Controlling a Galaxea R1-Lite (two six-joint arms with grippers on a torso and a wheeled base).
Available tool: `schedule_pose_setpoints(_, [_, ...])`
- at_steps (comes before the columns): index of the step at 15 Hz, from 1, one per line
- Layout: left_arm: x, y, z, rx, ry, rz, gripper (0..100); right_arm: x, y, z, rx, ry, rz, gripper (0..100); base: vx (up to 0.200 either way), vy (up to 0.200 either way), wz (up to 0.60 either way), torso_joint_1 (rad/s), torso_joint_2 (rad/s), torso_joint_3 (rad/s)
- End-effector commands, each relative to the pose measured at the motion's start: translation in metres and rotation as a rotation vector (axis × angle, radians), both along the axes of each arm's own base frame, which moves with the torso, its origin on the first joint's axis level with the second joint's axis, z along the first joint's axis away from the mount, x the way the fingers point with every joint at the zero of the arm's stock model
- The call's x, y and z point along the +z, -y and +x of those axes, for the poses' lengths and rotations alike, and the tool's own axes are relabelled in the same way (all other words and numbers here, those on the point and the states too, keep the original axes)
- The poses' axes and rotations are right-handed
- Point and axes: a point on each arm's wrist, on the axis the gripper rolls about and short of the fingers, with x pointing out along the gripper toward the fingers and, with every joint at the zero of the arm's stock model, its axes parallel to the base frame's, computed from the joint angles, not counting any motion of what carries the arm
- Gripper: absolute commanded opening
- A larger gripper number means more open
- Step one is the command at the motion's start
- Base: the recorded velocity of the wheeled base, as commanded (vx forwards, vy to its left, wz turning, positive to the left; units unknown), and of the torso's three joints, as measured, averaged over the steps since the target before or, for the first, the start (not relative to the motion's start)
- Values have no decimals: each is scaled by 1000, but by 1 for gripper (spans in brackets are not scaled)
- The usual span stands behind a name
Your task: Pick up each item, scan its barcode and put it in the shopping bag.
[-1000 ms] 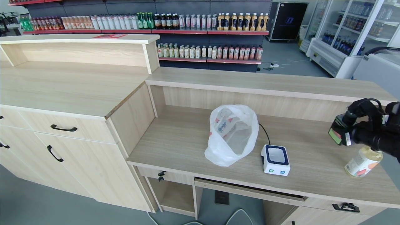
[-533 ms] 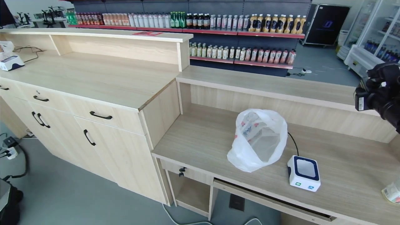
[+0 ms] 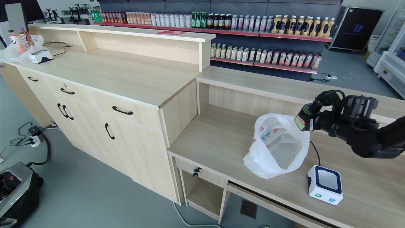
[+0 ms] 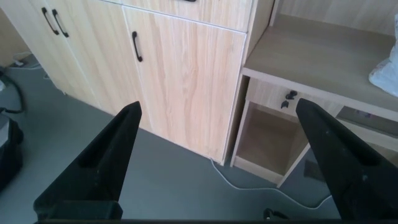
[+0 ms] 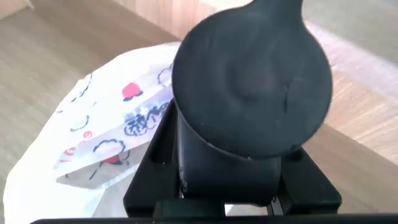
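Though state of right end effector (image 3: pixel 305 122) unclear, left end effector (image 4: pixel 217 104) spread; two shopping bags (image 3: pixel 278 148), two scanners (image 3: pixel 325 188).

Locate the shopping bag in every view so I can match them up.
Head view: shopping bag on the lower counter, beside the scanner.
Left wrist view: shopping bag's white edge at the frame border, on that counter.
Right wrist view: shopping bag close up, on the same counter.
Shared landmark: the lower counter's wood top.
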Motion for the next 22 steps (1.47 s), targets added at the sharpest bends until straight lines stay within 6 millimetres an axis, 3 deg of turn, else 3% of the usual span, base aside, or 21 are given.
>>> schedule_pose_setpoints(1, [0, 0, 0, 1, 1, 0, 100, -34, 0, 7, 10, -95, 21, 0, 0, 0, 0, 0, 0, 0])
schedule_pose_setpoints(4, [0, 0, 0, 1, 1, 0, 100, -58, -1, 16, 63, -142, 40, 0, 0, 0, 0, 0, 0, 0])
schedule_pose_setpoints(10, [0, 0, 0, 1, 1, 0, 100, -76, -11, 34, 72, -162, 122, 0, 0, 0, 0, 0, 0, 0])
schedule_pose_setpoints(14, [0, 0, 0, 1, 1, 0, 100, -104, -7, 40, 63, -207, 124, 0, 0, 0, 0, 0, 0, 0])
schedule_pose_setpoints(22, [0, 0, 0, 1, 1, 0, 100, -120, -5, 44, 57, -234, 131, 0, 0, 0, 0, 0, 0, 0])
